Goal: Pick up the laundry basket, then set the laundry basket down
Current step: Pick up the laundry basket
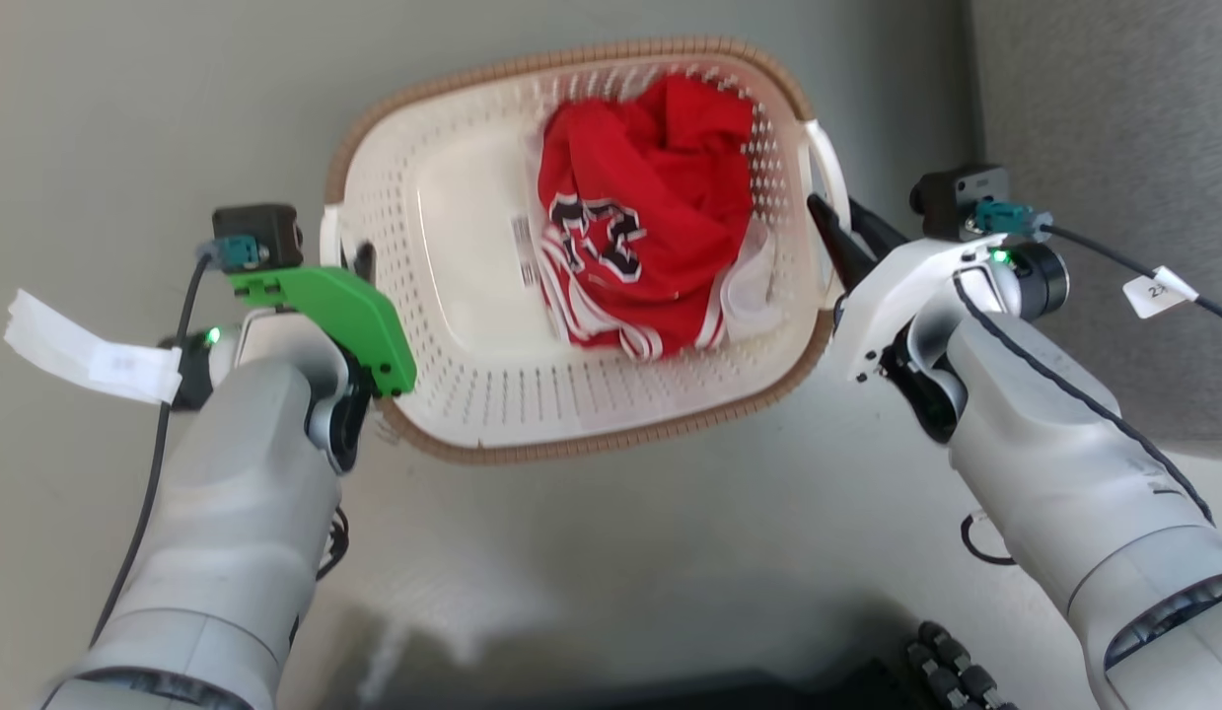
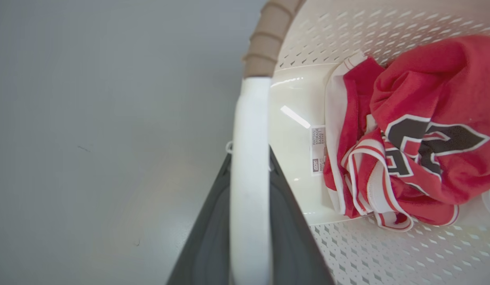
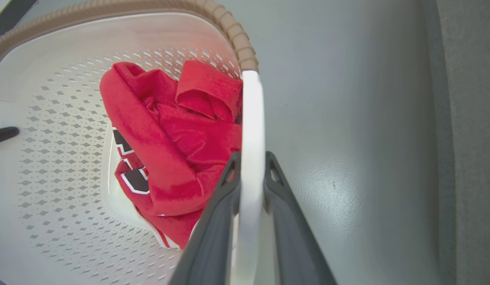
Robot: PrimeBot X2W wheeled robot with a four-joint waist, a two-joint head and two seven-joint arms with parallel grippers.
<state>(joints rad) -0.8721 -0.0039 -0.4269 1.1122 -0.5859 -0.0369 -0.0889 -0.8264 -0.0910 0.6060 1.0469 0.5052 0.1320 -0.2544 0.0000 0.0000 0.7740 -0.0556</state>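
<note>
- Left claw (image 2: 249, 153): both dark fingers are closed against the left loop handle (image 2: 250, 114), one on each side, pinching it. The white band runs straight out between them.
- Right claw (image 3: 252, 155): same hold. It pinches the right loop handle (image 3: 253, 107) between its two fingers.
- We judge the paired hold is chosen so the load hangs evenly from both ends. One claw alone would let the basket tip and spill.
- The laundry basket (image 1: 472, 394) sits between the two claws, with its perforated walls starting just inboard of each set of fingers. The brown rim (image 1: 571, 449) begins just beyond the fingertips, where each handle ends.
- Inside, past the left claw, a printed label (image 2: 318, 150) lies on the basket bottom, then a crumpled red jersey (image 1: 650, 197). The jersey lies close beside the right claw and well apart from the left, so we expect the right side carries more weight.
- Long axis: runs claw to claw across the robot's front, with the right-claw end a little farther out than the left. The mouth faces up.
- Beyond and beneath both claws is grey floor (image 1: 670, 552). We cannot tell whether the basket bottom rests on it or hangs clear, so we cannot say which half of the task is in hand.
</note>
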